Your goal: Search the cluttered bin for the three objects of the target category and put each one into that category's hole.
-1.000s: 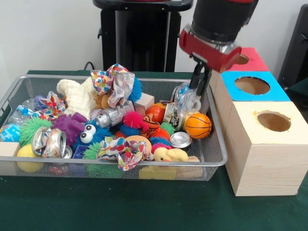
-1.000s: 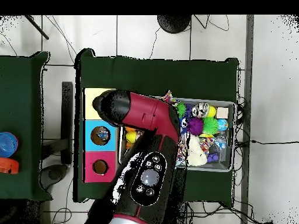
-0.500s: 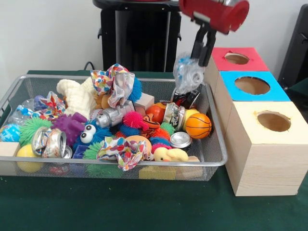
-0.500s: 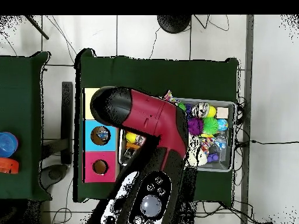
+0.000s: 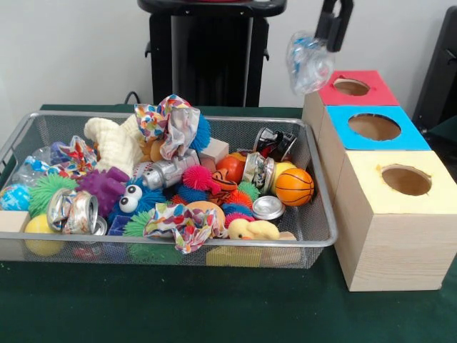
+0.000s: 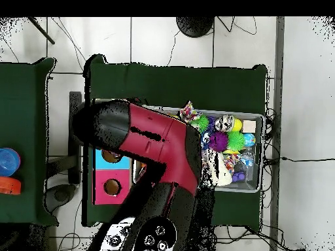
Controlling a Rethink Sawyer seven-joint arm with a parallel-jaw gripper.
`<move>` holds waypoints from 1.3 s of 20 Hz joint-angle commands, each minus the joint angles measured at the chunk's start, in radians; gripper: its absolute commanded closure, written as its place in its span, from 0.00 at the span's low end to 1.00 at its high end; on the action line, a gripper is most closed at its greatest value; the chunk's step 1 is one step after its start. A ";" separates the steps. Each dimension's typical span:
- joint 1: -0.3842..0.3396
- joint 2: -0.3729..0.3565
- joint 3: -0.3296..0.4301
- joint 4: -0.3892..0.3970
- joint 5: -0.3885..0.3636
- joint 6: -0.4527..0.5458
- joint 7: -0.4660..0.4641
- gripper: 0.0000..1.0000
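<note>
Now the gripper (image 5: 333,28) is high at the top of the front view, where a second ago it was down among the clutter at the bin's end nearest the boxes. It has lifted a crumpled bottle (image 5: 308,61) clear of the bin (image 5: 314,241); half a second ago the bottle hung lower, just above the rim. The fingers are pinched on the bottle's upper end, and the bottle dangles below and a little to one side of them, tilted, touching nothing else. For the task this means one of the three objects is out of the search and on its way to a hole.

Beneath and just past the gripper stands the red box (image 5: 353,87), then the blue box (image 5: 373,127), then the yellow-topped box (image 5: 400,193) farthest from it, each with a round hole on top. Which hole belongs to bottles cannot be told from here, so I judge only that the carry now needs a short sideways move over the right one before release.

Only the fingertips show in the front view. In the overhead view the red arm (image 6: 157,140) reaches out from the base and covers the yellow-topped box, part of the blue one and that end of the bin, hiding gripper and bottle.

At least one more clear bottle (image 5: 28,170) seems to lie at the bin's far end from the gripper, though the mesh makes it hard to be sure.
</note>
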 commanded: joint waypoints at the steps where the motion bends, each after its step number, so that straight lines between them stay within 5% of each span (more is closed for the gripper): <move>1: 0.033 0.014 0.029 0.075 0.062 0.118 0.377 1.00; 21: 0.078 0.086 0.061 0.106 0.126 -0.005 0.452 1.00; 26: 0.096 0.107 0.032 0.088 0.101 0.058 0.464 1.00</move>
